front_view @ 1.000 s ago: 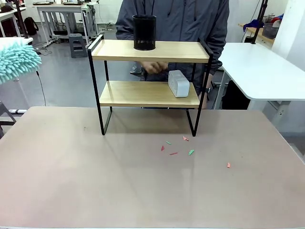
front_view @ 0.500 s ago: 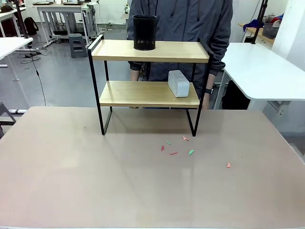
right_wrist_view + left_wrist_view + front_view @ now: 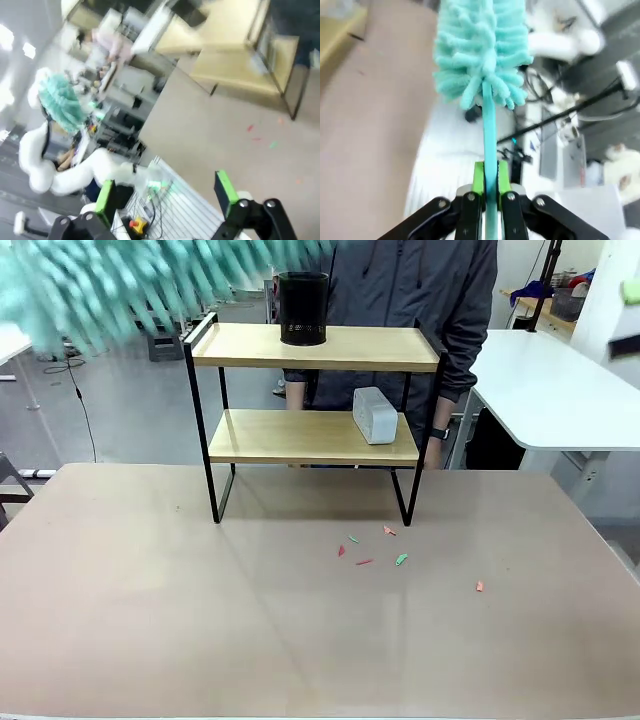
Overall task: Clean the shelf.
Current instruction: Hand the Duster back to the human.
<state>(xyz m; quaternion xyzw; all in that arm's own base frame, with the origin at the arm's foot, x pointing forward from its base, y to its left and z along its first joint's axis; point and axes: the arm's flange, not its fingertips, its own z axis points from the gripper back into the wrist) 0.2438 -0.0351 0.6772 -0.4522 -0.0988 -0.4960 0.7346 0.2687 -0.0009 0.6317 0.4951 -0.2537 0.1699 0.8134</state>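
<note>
The shelf point(image 3: 315, 347) stands at the table's far middle, two light wooden boards on a black frame. It also appears in the right wrist view, shelf point(image 3: 225, 75), at the top. My left gripper point(image 3: 490, 187) is shut on the thin handle of a teal fluffy duster point(image 3: 480, 50). In the front view the duster point(image 3: 150, 280) is a blurred streak high at the top left, above and left of the shelf. My right gripper point(image 3: 166, 195) is open and holds nothing. One of its green pads point(image 3: 630, 290) peeks in at the upper right edge.
A black mesh cup point(image 3: 303, 307) stands on the top board and a pale grey box point(image 3: 375, 415) on the lower board. Small red and green scraps point(image 3: 365, 550) lie on the table in front of the shelf. A person point(image 3: 420, 290) stands behind it.
The duster left the left edge of the front view and now sweeps, blurred, across the top left. The person's hand behind the shelf has withdrawn. The right gripper has come in at the right edge.
</note>
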